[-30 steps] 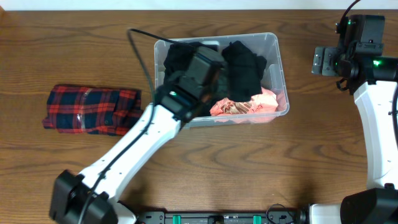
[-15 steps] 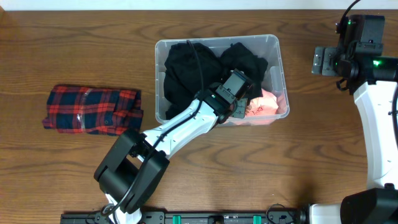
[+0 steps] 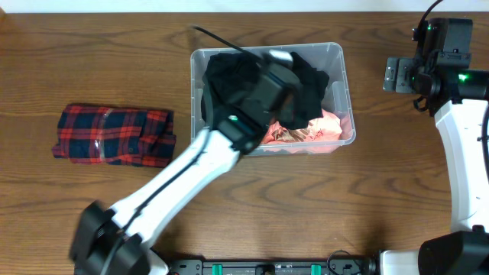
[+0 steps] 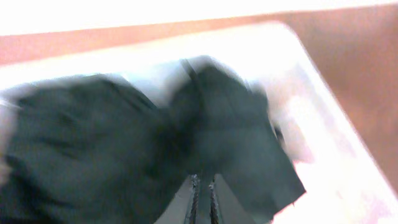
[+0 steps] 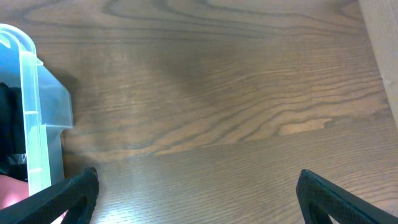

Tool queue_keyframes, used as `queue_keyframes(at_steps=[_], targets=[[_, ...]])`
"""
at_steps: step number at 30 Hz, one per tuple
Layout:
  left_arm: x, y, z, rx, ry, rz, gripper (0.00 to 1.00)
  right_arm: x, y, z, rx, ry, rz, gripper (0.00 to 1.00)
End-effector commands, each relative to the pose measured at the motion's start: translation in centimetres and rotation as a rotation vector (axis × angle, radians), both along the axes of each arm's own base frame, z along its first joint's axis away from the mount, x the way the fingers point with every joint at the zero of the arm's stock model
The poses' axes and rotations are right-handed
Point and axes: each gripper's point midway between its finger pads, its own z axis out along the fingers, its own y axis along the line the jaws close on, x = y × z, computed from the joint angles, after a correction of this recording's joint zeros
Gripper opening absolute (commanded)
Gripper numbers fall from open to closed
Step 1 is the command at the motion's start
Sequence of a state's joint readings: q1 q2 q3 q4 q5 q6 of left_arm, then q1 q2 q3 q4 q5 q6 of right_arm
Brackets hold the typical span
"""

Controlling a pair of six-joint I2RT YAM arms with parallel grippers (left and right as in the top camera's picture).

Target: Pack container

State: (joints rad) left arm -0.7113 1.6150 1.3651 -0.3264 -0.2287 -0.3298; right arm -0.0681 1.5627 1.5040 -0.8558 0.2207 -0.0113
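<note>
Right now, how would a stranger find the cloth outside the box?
On the wooden table, find the clear plastic box. Left of it, lying alone, is a folded cloth. It is red-and-blue plaid; the clothes in the box are black and pink.

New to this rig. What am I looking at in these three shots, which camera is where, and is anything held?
These are two robot arms at a wooden table, each ending in a two-finger pincer. The wide shot comes from a fixed camera overhead; the other two come from a camera on each wrist. On the table sits a clear plastic container holding black clothes and a pink garment. A folded red plaid shirt lies to its left. The left arm reaches over the container. Its blurred wrist shot shows the left pincer shut over the black clothes; whether it pinches cloth I can't tell. The right pincer is wide open and empty, over bare table beside the container.
</note>
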Motion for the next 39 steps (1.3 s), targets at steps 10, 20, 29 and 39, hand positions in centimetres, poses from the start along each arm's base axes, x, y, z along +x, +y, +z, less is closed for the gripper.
queue_keyframes(at_steps=[10, 20, 29, 39], targets=[[6.3, 9.4, 1.4, 0.106, -0.112, 0.258, 0.10, 0.0, -0.4, -0.2, -0.006, 0.006, -0.010, 0.99], [8.8, 10.6, -6.4, 0.194, 0.011, 0.291, 0.10, 0.0, -0.4, -0.2, -0.006, 0.006, -0.010, 0.99], [8.6, 10.2, -15.3, 0.292, 0.174, 0.253, 0.10, 0.0, -0.4, -0.2, -0.006, 0.006, -0.010, 0.99], [8.0, 10.5, -6.0, 0.244, 0.025, 0.229, 0.10, 0.0, -0.4, -0.2, -0.006, 0.006, -0.010, 0.99]])
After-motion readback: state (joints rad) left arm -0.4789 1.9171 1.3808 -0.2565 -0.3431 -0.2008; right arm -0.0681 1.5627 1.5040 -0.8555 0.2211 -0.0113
